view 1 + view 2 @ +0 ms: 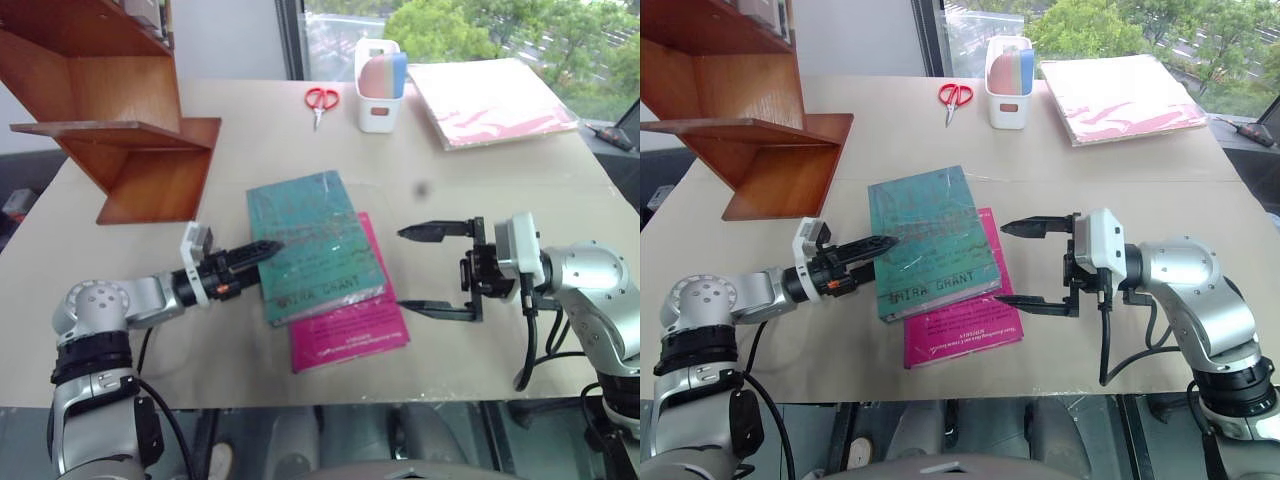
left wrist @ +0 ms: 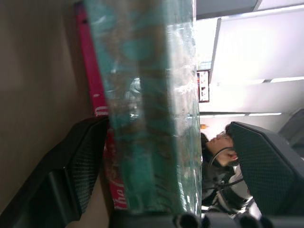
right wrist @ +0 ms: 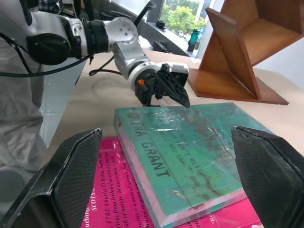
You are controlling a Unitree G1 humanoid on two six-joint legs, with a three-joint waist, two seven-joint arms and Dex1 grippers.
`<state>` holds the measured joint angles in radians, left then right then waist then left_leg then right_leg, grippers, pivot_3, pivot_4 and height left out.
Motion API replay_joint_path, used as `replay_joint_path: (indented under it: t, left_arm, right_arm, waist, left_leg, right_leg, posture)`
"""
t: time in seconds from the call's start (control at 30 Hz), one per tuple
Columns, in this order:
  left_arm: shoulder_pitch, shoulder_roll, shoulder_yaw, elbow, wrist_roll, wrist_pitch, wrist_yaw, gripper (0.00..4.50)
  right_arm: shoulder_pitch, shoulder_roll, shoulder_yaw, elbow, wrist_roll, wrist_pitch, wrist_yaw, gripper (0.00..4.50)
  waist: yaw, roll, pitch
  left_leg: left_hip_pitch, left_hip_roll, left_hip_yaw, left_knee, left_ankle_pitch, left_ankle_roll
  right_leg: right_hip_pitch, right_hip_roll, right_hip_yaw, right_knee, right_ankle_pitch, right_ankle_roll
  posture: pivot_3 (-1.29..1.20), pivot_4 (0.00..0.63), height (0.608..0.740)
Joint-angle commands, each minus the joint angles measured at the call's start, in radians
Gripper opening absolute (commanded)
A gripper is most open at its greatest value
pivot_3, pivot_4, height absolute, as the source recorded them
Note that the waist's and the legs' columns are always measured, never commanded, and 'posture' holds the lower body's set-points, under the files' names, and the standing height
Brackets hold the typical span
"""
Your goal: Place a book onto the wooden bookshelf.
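Beige bench (image 1: 480, 190): book (image 1: 310, 240) atop pink book (image 1: 350, 325); left claw (image 1: 262, 250) straddling its edge for pickup, right claw (image 1: 430, 270) open; wooden bookshelf (image 1: 120, 120) behind.

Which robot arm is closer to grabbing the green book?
Probably the left. The left gripper already has its fingers around the edge of the book, one above and one below. The right gripper hangs open beside it, apart.

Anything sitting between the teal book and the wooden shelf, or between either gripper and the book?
Nothing visible. The table is bare between the book and the wooden bookshelf. The left gripper is already at the book's left edge; the right gripper faces it across open table. The pink book lies underneath.
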<state>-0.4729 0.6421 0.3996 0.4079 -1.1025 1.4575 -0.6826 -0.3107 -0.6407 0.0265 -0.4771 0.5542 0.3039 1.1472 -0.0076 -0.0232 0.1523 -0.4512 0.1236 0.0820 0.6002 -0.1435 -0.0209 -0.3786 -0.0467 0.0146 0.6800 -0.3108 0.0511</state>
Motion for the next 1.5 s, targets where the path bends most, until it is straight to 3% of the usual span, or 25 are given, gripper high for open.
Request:
replay_joint_path:
  t: [0.03, 0.1, 0.23, 0.4, 0.57, 0.73, 0.8, 0.87, 0.93, 1.0, 1.1, 1.2, 1.3, 1.4, 1.5]
  left_arm:
    - [-0.035, 0.004, -0.001, 0.033, 0.016, 0.013, -0.035, 2.75]
    - [-0.046, 0.007, -0.004, 0.053, 0.026, 0.017, -0.049, 1.56]
    - [-0.058, 0.012, 0.008, 0.055, 0.025, 0.043, -0.063, 0.09]
    - [-0.038, 0.046, 0.124, 0.009, -0.024, 0.085, -0.044, 0.09]
    - [-0.013, 0.026, 0.224, -0.225, -0.118, 0.11, 0.022, 0.09]
    - [-0.054, -0.046, 0.162, -0.589, -0.174, -0.009, 0.094, 0.09]
    - [-0.12, -0.055, 0.05, -0.772, -0.028, -0.21, 0.094, 0.09]
    - [-0.168, 0.019, -0.118, -0.865, 0.253, -0.5, 0.041, 0.09]
    - [-0.204, 0.141, -0.292, -0.801, 0.646, -0.923, 0.009, 0.09]
    - [-0.243, 0.257, -0.384, -0.705, 0.889, -1.245, -0.044, 0.09]
    - [-0.314, 0.374, -0.385, -0.633, 0.928, -1.381, -0.192, 0.09]
    - [-0.399, 0.622, -0.366, -0.523, 0.994, -1.411, -0.388, 0.09]
    - [-0.443, 0.763, -0.356, -0.38, 1.044, -1.503, -0.468, 0.09]
    - [-0.505, 0.853, -0.384, -0.227, 1.133, -1.637, -0.504, 0.09]
    - [-0.544, 0.885, -0.409, -0.142, 1.181, -1.69, -0.551, 0.09]
  right_arm:
    - [0.002, -0.01, -0.005, -0.042, 0.018, -0.012, -0.003, 4.5]
    - [0.005, -0.01, -0.001, -0.041, 0.015, -0.015, -0.002, 4.5]
    - [0.008, -0.01, 0.001, -0.03, 0.009, -0.025, 0.003, 4.5]
    - [0.006, -0.007, 0.001, -0.009, -0.003, -0.036, 0.002, 4.5]
    - [0.001, 0.013, -0.006, 0.029, -0.016, -0.064, -0.018, 4.5]
    - [-0.002, 0.02, -0.041, 0.055, 0.006, -0.059, -0.044, 4.5]
    - [-0.01, 0.008, -0.071, 0.059, 0.024, -0.043, -0.057, 4.5]
    - [-0.032, 0.005, -0.099, 0.066, 0.043, -0.025, -0.082, 4.5]
    - [-0.055, 0.015, -0.102, 0.089, 0.004, -0.029, -0.132, 4.5]
    - [-0.077, 0.026, -0.094, 0.111, -0.039, -0.013, -0.199, 4.5]
    - [-0.114, 0.04, -0.083, 0.149, -0.032, 0.014, -0.226, 4.5]
    - [-0.172, 0.05, -0.092, 0.217, -0.029, 0.028, -0.234, 4.5]
    - [-0.222, 0.056, -0.083, 0.274, -0.047, 0.005, -0.221, 4.5]
    - [-0.29, 0.068, -0.069, 0.336, -0.05, -0.016, -0.19, 4.5]
    - [-0.331, 0.079, -0.059, 0.408, -0.068, -0.061, -0.148, 4.5]
  waist:
    - [0.0, 0.0, 0.0]
    - [0.0, 0.0, 0.0]
    - [0.0, 0.0, 0.0]
    - [-0.005, 0.0, 0.0]
    - [-0.003, -0.002, 0.001]
    - [0.017, -0.003, 0.001]
    - [0.024, -0.004, 0.002]
    - [0.024, -0.004, 0.002]
    - [0.019, -0.003, 0.002]
    - [0.011, -0.002, 0.002]
    - [0.012, -0.001, 0.002]
    - [0.01, -0.003, 0.005]
    - [0.011, -0.002, 0.005]
    - [0.015, -0.001, 0.006]
    - [0.022, -0.001, 0.007]
  left_leg:
    - [0.0, 0.0, 0.0, 0.0, 0.0, 0.0]
    - [0.0, 0.0, 0.0, 0.0, 0.0, 0.0]
    - [0.0, 0.0, -0.001, 0.0, 0.0, 0.0]
    - [0.0, 0.0, -0.001, 0.0, 0.0, 0.0]
    - [0.0, 0.0, -0.001, 0.0, 0.0, 0.0]
    - [-0.002, 0.0, -0.002, 0.002, 0.0, 0.0]
    - [-0.001, 0.0, -0.002, 0.003, 0.0, 0.0]
    - [-0.002, -0.001, -0.003, 0.003, 0.0, -0.001]
    - [-0.001, -0.001, -0.002, 0.003, 0.001, -0.002]
    - [0.003, -0.001, 0.001, 0.0, 0.002, -0.004]
    - [0.002, -0.001, 0.003, -0.003, 0.002, -0.003]
    - [-0.005, 0.0, 0.005, -0.002, 0.002, -0.004]
    - [-0.012, 0.0, 0.006, -0.002, 0.003, -0.005]
    - [-0.013, 0.0, 0.007, -0.002, 0.002, -0.003]
    - [-0.013, 0.0, 0.007, -0.001, 0.001, -0.001]
  right_leg:
    - [0.0, 0.0, 0.0, 0.0, 0.0, 0.0]
    - [0.0, 0.0, 0.0, 0.0, 0.0, 0.0]
    - [0.0, 0.0, -0.001, 0.0, 0.0, 0.0]
    - [0.0, 0.0, -0.001, 0.0, 0.0, 0.0]
    - [0.0, 0.0, -0.001, 0.0, 0.0, 0.0]
    - [0.001, 0.0, -0.001, 0.0, 0.0, 0.0]
    - [0.001, 0.0, -0.001, 0.001, 0.0, 0.0]
    - [0.002, 0.0, -0.002, 0.001, 0.0, 0.0]
    - [0.002, 0.0, -0.001, 0.0, 0.001, 0.0]
    - [0.002, 0.001, 0.004, -0.001, 0.001, 0.0]
    - [-0.001, 0.001, 0.005, -0.001, 0.0, 0.0]
    - [-0.008, 0.001, 0.006, -0.003, 0.0, 0.0]
    - [-0.016, 0.001, 0.007, -0.002, 0.0, 0.001]
    - [-0.017, 0.001, 0.007, -0.002, -0.001, 0.002]
    - [-0.017, 0.001, 0.007, 0.0, -0.001, 0.002]
  posture:
    - [0.0, 0.15, 0.74]
    - [0.0, 0.15, 0.74]
    - [0.0, 0.15, 0.74]
    - [0.0, 0.15, 0.74]
    - [0.0, 0.15, 0.74]
    - [0.0, 0.15, 0.74]
    - [0.0, 0.15, 0.74]
    - [0.0, 0.15, 0.74]
    - [0.0, 0.15, 0.74]
    - [0.0, 0.15, 0.74]
    - [0.0, 0.15, 0.74]
    - [0.0, 0.15, 0.74]
    - [0.0, 0.15, 0.74]
    - [0.0, 0.15, 0.74]
    - [0.0, 0.15, 0.74]
